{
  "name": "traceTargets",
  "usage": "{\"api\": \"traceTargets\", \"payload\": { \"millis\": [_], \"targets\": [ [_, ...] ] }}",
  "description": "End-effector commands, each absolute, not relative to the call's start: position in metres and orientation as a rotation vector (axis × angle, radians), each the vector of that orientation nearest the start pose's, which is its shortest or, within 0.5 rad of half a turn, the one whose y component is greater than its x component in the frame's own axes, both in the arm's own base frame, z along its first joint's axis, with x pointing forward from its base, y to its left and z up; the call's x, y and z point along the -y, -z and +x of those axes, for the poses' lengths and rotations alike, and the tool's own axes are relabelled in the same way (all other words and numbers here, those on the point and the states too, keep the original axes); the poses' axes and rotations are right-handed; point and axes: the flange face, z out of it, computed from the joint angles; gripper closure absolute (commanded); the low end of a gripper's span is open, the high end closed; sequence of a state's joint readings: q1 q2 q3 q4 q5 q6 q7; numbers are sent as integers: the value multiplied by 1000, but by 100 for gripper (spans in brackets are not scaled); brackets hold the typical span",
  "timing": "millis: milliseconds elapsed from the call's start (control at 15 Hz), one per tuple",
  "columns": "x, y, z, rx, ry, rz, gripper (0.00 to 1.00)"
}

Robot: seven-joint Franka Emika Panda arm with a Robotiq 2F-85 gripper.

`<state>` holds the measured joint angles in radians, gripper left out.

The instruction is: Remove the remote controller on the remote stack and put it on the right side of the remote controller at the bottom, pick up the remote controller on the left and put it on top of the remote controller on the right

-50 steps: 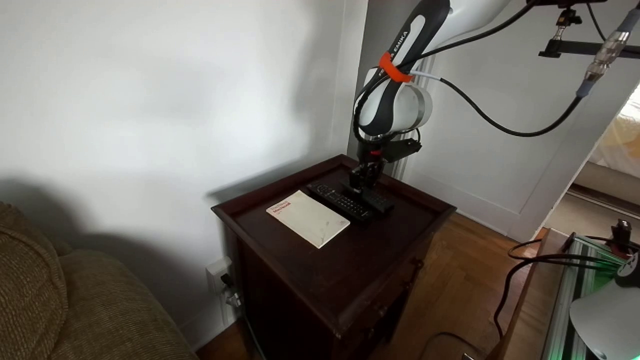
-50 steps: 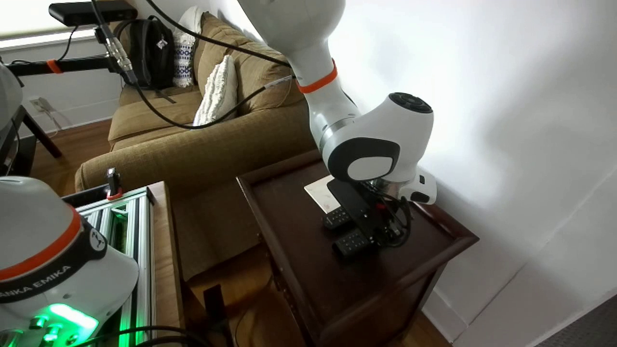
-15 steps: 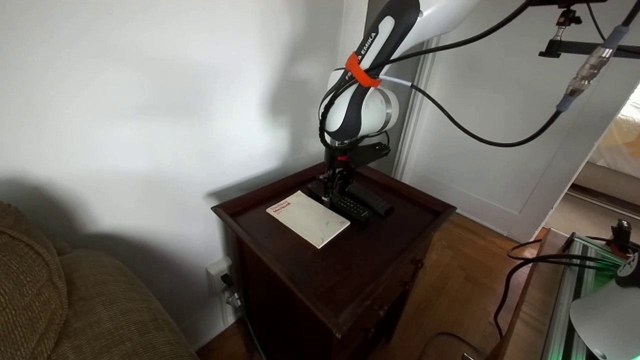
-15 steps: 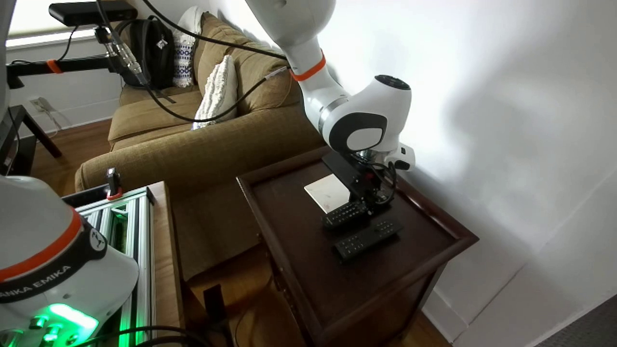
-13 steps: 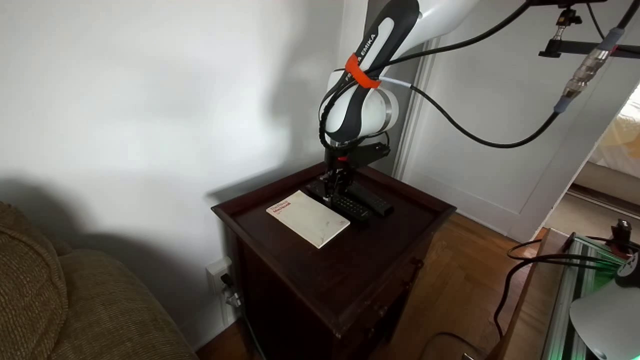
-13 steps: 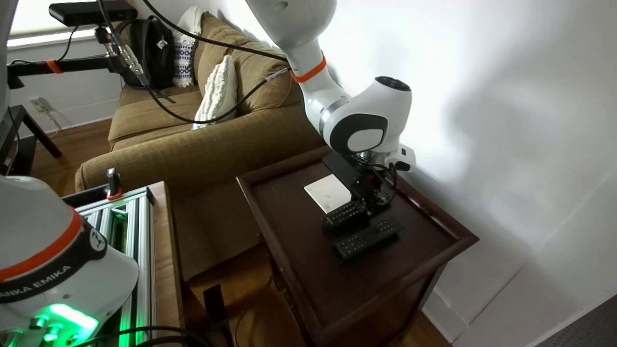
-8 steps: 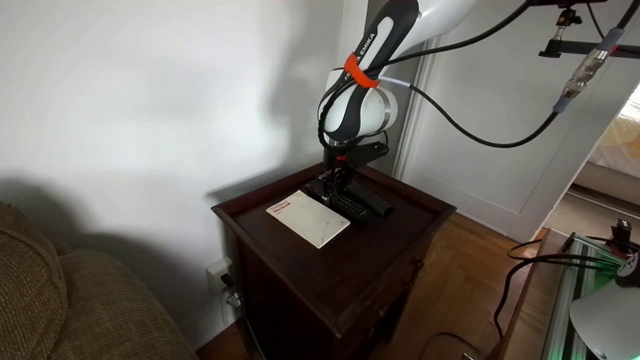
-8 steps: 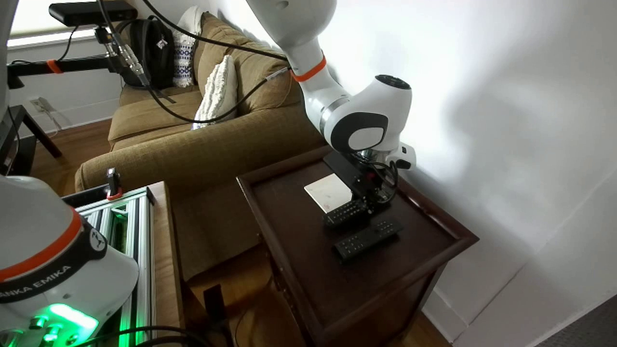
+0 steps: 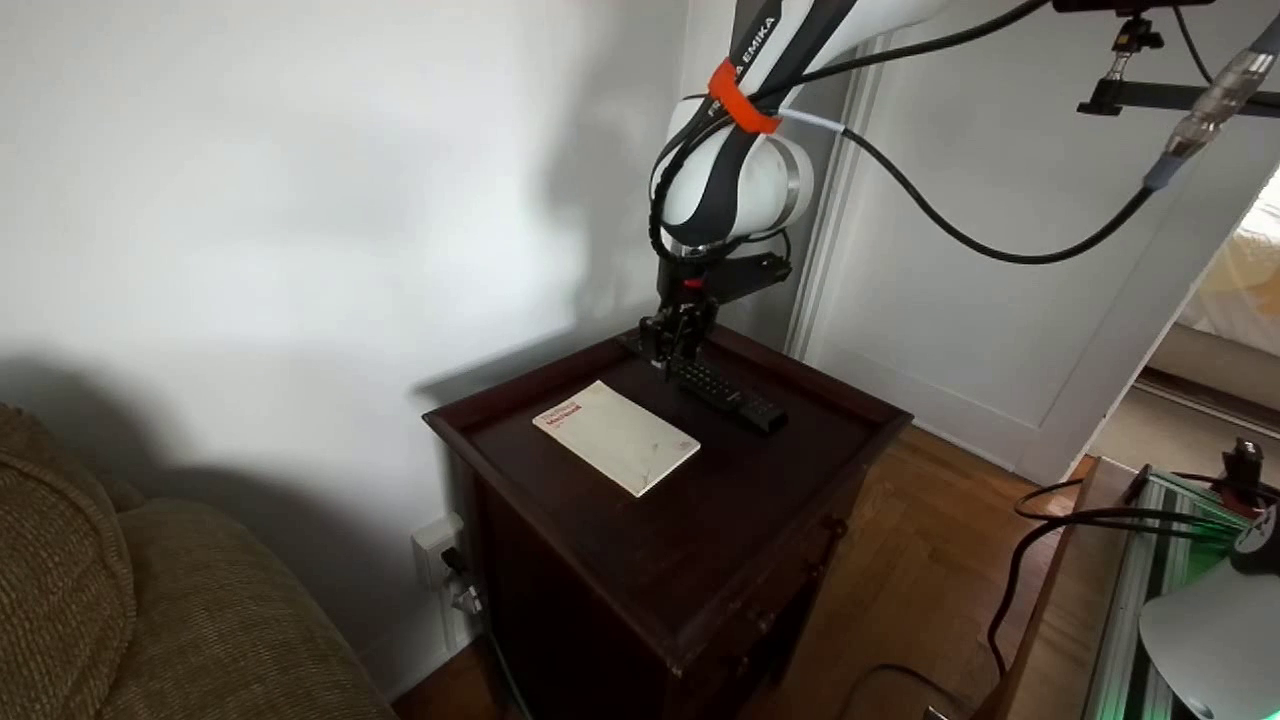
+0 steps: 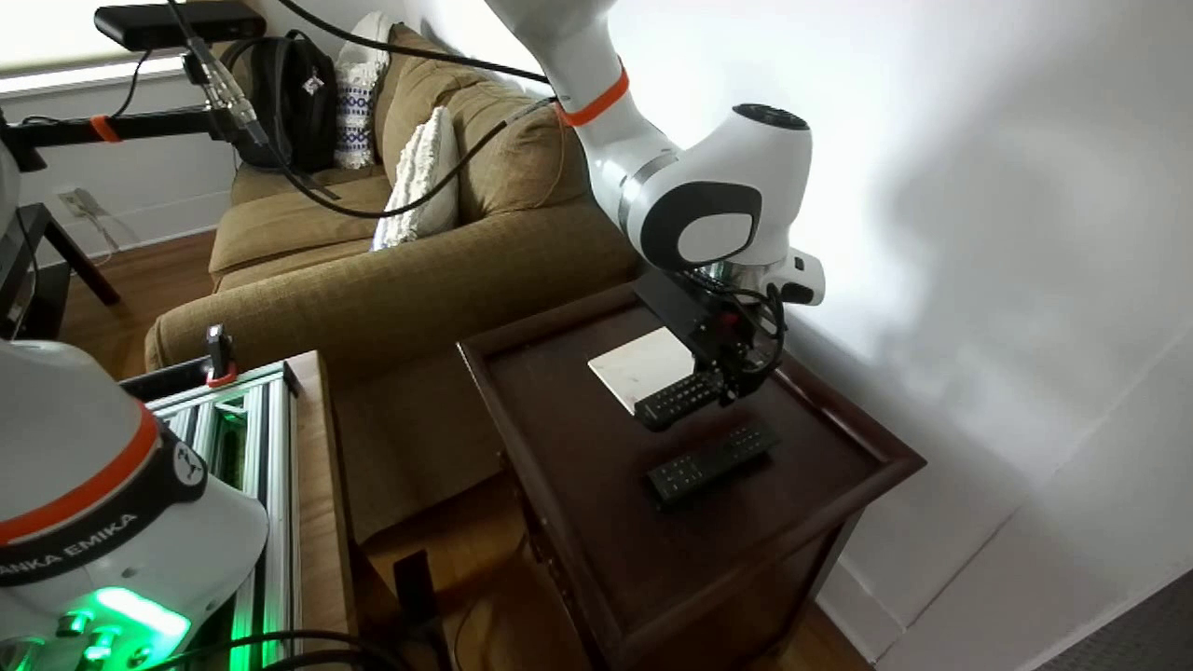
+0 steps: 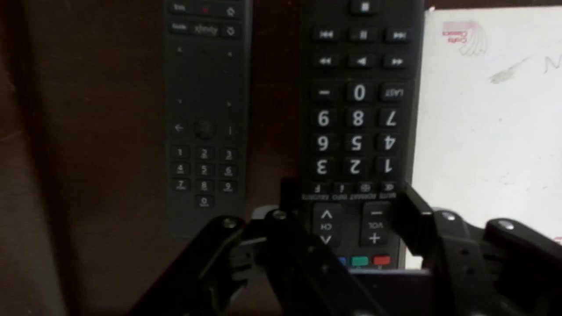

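Two slim black remote controllers show in all views. One remote [image 10: 678, 401] is held between the fingers of my gripper [image 10: 732, 384] and hangs lifted above the cabinet top. In the wrist view, the fingers of the gripper [image 11: 350, 205] press on both long sides of this remote [image 11: 359, 131], around its CH and VOL keys. The second remote [image 10: 713, 463] lies flat on the cabinet top; in the wrist view it [image 11: 204, 171] is to the left of the held one, lower down. In an exterior view, the held remote [image 9: 700, 380] partly covers the resting remote [image 9: 765, 413].
A white paper sheet [image 9: 615, 437] lies on the dark wooden cabinet [image 9: 690, 560], beside the held remote. The cabinet top has a raised rim [image 10: 792, 568] at its edges. A white wall [image 9: 350, 200] stands close behind, and a brown sofa [image 10: 419, 289] adjoins.
My gripper moved from above the resting remote to the remote beside the paper, closed on it, and has now raised it off the cabinet top. The other remote stayed in place.
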<state>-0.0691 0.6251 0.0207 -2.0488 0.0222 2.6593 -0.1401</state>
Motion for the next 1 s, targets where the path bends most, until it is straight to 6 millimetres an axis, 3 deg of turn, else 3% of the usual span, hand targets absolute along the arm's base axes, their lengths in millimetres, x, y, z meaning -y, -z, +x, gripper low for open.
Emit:
{"api": "traceTargets", "payload": {
  "millis": [0, 533, 933],
  "targets": [
    [42, -143, 554, 55, -21, -3129, 70],
    [76, -141, 509, -22, 10, -3161, 70],
    [88, -129, 504, -20, 71, -3166, 70]
  ]
}}
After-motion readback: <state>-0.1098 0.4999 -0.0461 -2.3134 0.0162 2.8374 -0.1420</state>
